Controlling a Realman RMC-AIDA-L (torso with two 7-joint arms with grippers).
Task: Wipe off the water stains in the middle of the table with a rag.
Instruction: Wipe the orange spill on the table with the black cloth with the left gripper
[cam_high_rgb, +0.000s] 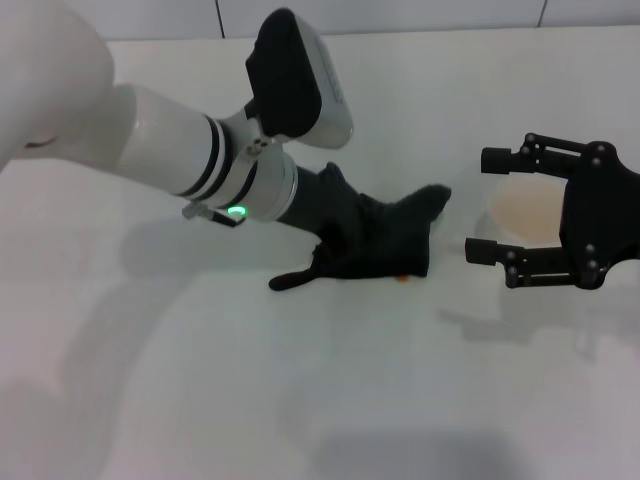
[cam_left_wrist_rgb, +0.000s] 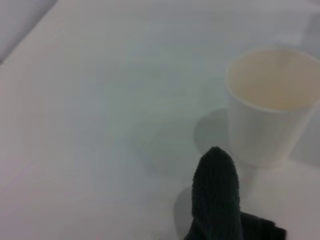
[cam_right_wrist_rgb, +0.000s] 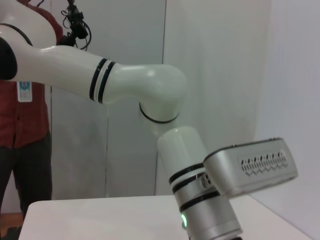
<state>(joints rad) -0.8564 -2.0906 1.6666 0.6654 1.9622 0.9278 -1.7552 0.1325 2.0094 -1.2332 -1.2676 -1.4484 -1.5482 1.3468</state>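
A white robot arm reaches in from the left across the table (cam_high_rgb: 300, 400), its left gripper (cam_high_rgb: 335, 215) buried in the one rag (cam_high_rgb: 385, 235) at the table's middle; the dark cloth hides the fingers, so whether they are apart or together cannot be told. The rag lies bunched on the surface around the gripper, one narrow tail trailing toward the near left and a pointed corner lifting toward the far right. A single small orange spot of the water stains (cam_high_rgb: 401, 280) shows at the rag's near edge, just touching the cloth; the rest of any puddle is covered. To the right, one white paper cup (cam_high_rgb: 522, 212) stands upright on the table, its inside tinted pale orange. The right gripper (cam_high_rgb: 490, 205) hovers at the cup with its black fingers spread wide, the cup below them and not visibly gripped. In the left wrist view the rag's corner (cam_left_wrist_rgb: 216, 197) rises in front of the cup (cam_left_wrist_rgb: 270, 110), near it but apart. The right wrist view shows the left arm (cam_right_wrist_rgb: 150, 92) angled down toward the table (cam_right_wrist_rgb: 100, 220), with one person in a red shirt (cam_right_wrist_rgb: 22, 100) standing behind on the left.
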